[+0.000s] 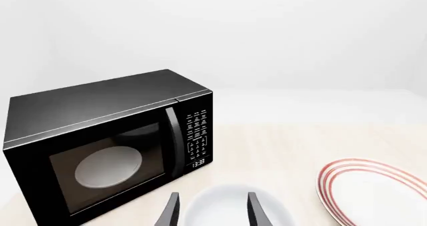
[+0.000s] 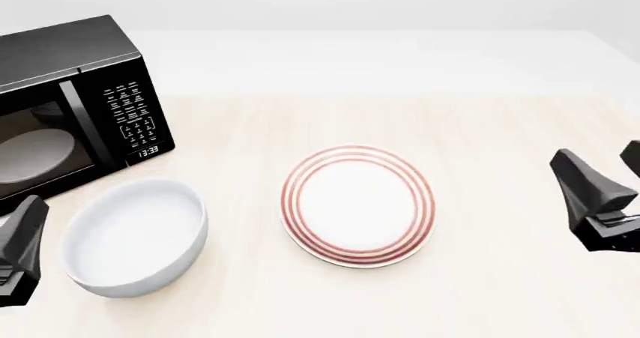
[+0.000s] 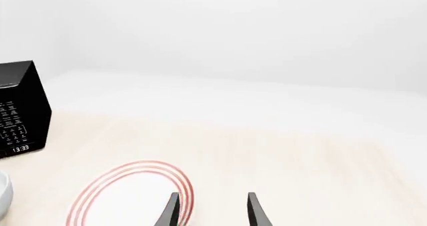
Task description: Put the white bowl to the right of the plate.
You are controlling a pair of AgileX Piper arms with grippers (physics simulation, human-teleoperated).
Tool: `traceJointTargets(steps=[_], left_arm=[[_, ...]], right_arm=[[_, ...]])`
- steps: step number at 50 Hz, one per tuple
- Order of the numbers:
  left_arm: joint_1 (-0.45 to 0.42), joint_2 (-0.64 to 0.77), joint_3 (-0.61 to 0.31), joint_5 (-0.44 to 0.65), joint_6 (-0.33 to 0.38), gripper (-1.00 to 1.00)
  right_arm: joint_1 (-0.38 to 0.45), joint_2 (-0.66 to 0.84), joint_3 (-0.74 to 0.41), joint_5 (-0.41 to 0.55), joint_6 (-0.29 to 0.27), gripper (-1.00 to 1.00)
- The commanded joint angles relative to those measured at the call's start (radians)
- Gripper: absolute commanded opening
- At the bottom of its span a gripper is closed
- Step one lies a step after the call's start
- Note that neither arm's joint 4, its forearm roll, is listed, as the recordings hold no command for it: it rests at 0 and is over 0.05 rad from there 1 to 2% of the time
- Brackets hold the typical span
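Observation:
The white bowl (image 2: 135,236) stands on the table left of the plate (image 2: 358,204), in front of the microwave. The plate has red rings and lies at the table's middle. My left gripper (image 1: 212,211) is open, its fingers (image 1: 171,211) apart, with the bowl (image 1: 233,206) just ahead between them; in the front view only one finger (image 2: 20,249) shows at the left edge, beside the bowl. My right gripper (image 3: 212,211) is open and empty, right of the plate (image 3: 130,196); it shows at the front view's right edge (image 2: 605,195).
A black microwave (image 2: 70,102) stands at the table's back left, door shut, a pale turntable disc (image 1: 110,167) visible through its glass. The pale wooden table (image 2: 500,143) stretches right of the plate.

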Motion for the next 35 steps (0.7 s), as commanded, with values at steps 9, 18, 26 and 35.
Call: traceJointTargets(steps=[9, 18, 26, 35], left_arm=[[0.0, 0.0, 0.0, 0.0, 0.0, 1.0], [0.0, 0.0, 0.0, 0.0, 0.0, 1.0], [0.0, 0.0, 0.0, 0.0, 0.0, 1.0], [0.0, 0.0, 0.0, 0.0, 0.0, 1.0]], right_arm=[[0.219, 0.517, -0.233, -0.203, -0.041, 1.0], [0.299, 0.655, -0.355, -0.186, -0.041, 1.0], [0.355, 0.76, -0.462, -0.149, -0.036, 1.0], [0.399, 0.867, -0.565, -0.121, -0.035, 1.0]])
